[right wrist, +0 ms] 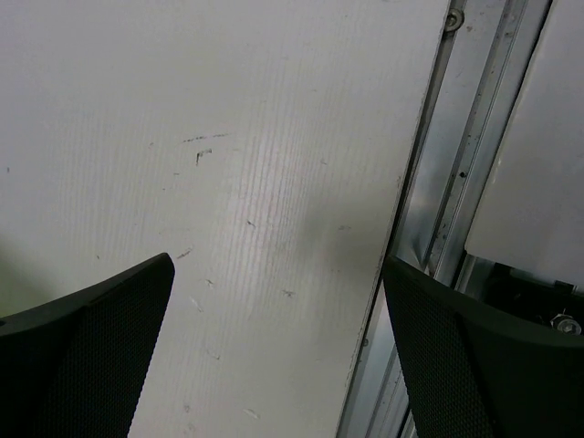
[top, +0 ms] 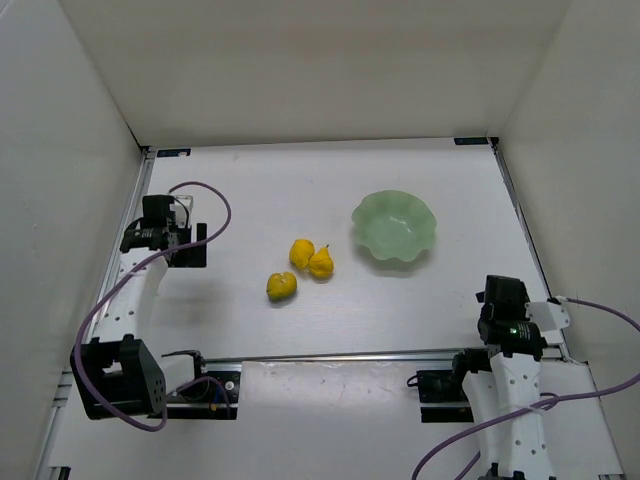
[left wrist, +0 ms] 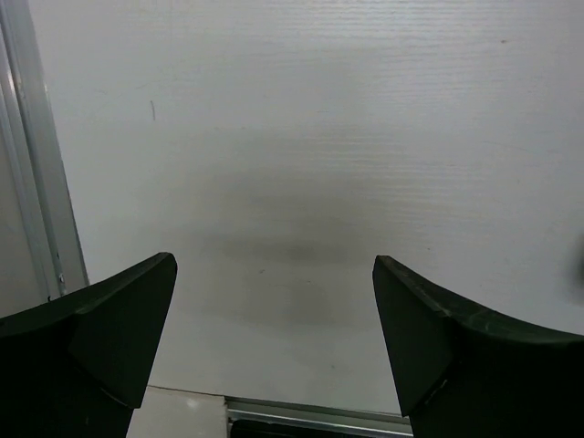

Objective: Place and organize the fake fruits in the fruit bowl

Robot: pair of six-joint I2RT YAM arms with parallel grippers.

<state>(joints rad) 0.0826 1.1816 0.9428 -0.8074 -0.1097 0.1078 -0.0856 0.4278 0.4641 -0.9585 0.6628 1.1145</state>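
Three small glossy yellow fake fruits lie close together mid-table in the top view: one (top: pixel 301 252), a pear-shaped one (top: pixel 321 262) touching it on the right, and one (top: pixel 281 286) nearer the front. The pale green fruit bowl (top: pixel 395 227) with a wavy rim stands empty to their right. My left gripper (top: pixel 185 243) is open and empty at the table's left side, far from the fruits; its wrist view (left wrist: pixel 274 274) shows only bare table. My right gripper (top: pixel 497 303) is open and empty at the front right, below the bowl; its wrist view (right wrist: pixel 274 274) shows bare table.
White walls enclose the table on three sides. A metal rail (top: pixel 330 356) runs across the front between the arm bases. A metal edge strip (right wrist: pixel 447 182) runs along the table's right side, another along the left (left wrist: pixel 36 182). Purple cables (top: pixel 215 205) loop from both arms.
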